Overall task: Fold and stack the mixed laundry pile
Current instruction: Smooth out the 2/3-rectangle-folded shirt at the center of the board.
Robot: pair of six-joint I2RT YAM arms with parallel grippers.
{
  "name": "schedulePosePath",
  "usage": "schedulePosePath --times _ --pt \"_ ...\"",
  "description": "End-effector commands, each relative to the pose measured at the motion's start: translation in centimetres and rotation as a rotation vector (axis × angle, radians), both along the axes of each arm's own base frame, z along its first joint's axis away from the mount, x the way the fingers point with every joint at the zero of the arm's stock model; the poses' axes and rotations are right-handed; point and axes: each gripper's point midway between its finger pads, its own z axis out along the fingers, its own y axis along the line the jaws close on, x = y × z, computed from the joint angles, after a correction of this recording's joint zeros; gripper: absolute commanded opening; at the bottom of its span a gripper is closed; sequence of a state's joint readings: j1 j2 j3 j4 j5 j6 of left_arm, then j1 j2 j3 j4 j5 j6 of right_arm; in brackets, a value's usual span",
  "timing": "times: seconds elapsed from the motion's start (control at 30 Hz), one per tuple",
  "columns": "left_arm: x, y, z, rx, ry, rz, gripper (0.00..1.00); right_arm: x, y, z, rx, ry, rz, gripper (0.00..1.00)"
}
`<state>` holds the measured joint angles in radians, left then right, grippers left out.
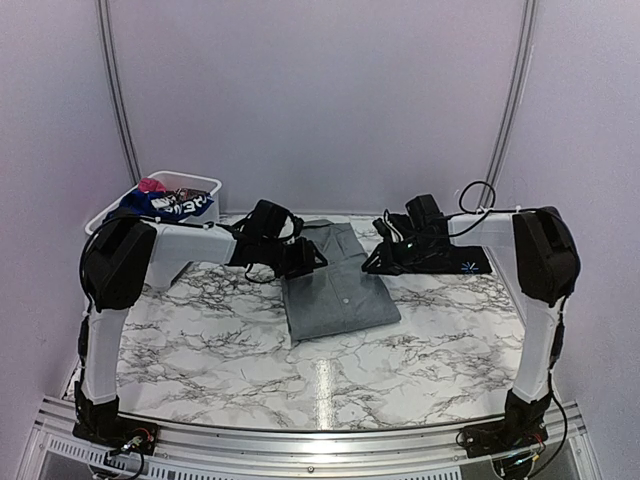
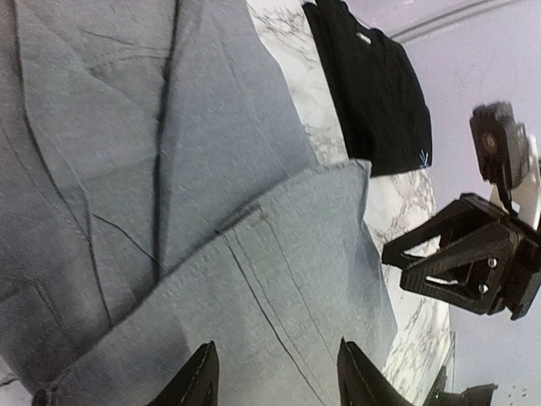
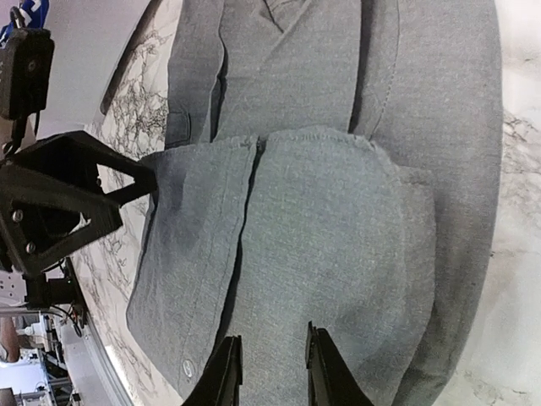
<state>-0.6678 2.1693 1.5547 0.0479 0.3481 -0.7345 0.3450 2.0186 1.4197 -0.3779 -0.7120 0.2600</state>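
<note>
Two hands (image 1: pixel 303 258) (image 1: pixel 384 254) at grey shirt (image 1: pixel 338 295) edges

Grey collared shirt (image 1: pixel 335 285) lies flat on the surface, front up, partly folded with its lower body doubled across it, under and between left hand (image 1: pixel 303 258) and right hand (image 1: pixel 382 262). Black garment (image 1: pixel 478 262) folded flat just beyond right hand. Blue piece (image 1: pixel 165 205) and pink piece (image 1: pixel 152 185) bunched well behind left hand.

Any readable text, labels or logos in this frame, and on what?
White lettering on the blue garment in the white basket: too blurred to read.
Small blue mark on the black garment: too small to read.
Grey shirt: no text visible.
</note>
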Motion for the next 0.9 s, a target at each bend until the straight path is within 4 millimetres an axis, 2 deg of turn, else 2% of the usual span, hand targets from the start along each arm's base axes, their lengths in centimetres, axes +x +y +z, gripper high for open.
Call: schedulePosePath --times 0.0,0.13,0.2,0.23,0.37,0.43,0.53,0.57,0.6,0.67,0.77,0.8,0.87 --pt "-3.4 -1.5 0.1 0.042 -0.023 -0.114 0.51 -1.3 1.3 -3.7 -0.011 0.046 0.053 0.22" --pt "-4.8 0.2 -5.7 0.124 0.11 -0.084 0.51 -2.9 1.5 -6.3 -0.021 0.083 0.063 0.22" --pt "-5.9 1.0 -7.5 0.149 0.149 -0.083 0.51 -4.3 1.6 -7.4 -0.03 0.108 0.076 0.22" --pt "-6.5 1.5 -8.1 0.158 0.161 -0.08 0.51 -5.2 1.7 -7.9 -0.035 0.12 0.086 0.22" --pt "-8.4 2.8 -8.2 0.158 0.159 -0.08 0.5 -9.5 2.7 -8.5 -0.045 0.151 0.133 0.22" --pt "-9.4 3.5 -7.3 0.156 0.151 -0.087 0.5 -11.7 3.1 -8.0 -0.041 0.158 0.157 0.22" --pt "-10.8 5.2 -5.7 0.167 0.122 -0.089 0.5 -14.2 3.5 -5.6 -0.014 0.149 0.169 0.24" --pt "-11.0 5.6 -4.8 0.169 0.096 -0.09 0.51 -14.5 3.4 -4.5 -0.01 0.132 0.167 0.25" --pt "-11.1 5.9 -3.7 0.171 0.068 -0.091 0.54 -14.3 3.2 -3.3 -0.01 0.102 0.156 0.28" --pt "-11.2 6.2 -0.7 0.158 -0.002 -0.093 0.7 -13.3 2.4 -0.6 -0.038 0.021 0.122 0.41" --pt "-11.8 6.9 3.3 0.152 -0.085 -0.089 0.93 -11.0 1.1 4.2 -0.056 -0.118 0.067 0.52" --pt "-11.9 7.2 4.8 0.147 -0.117 -0.088 0.98 -10.4 0.7 6.0 -0.056 -0.168 0.049 0.58" --pt "-12.4 7.7 7.1 0.138 -0.168 -0.084 0.99 -9.6 0.3 9.7 -0.021 -0.254 0.026 0.75"
